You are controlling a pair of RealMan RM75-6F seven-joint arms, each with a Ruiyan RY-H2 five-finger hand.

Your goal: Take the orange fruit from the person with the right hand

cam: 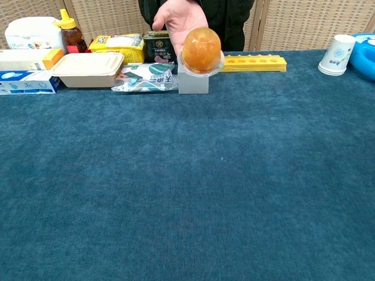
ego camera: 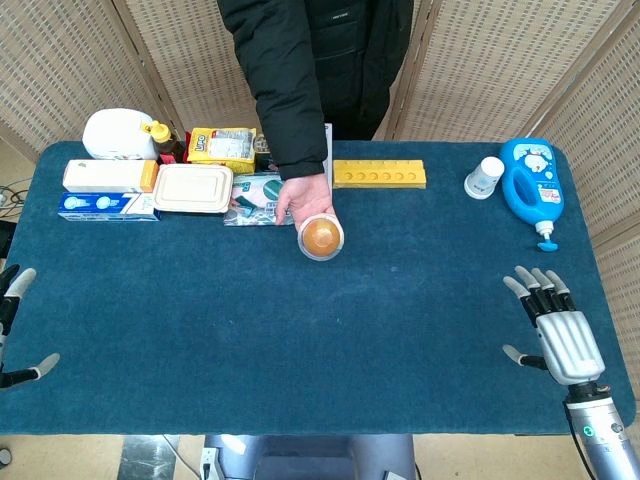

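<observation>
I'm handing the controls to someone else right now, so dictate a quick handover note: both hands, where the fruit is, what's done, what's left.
Right hand: open, fingers apart, holding nothing, low over the blue table near its right edge.
Left hand: only fingertips show at the left edge, apart, holding nothing.
Round orange fruit in a clear plastic cup: held out by the person's hand above the table's far middle, well away from the right hand.
Done: nothing yet.
Left: bring the right hand to the fruit, grip it and take it from the person.
</observation>
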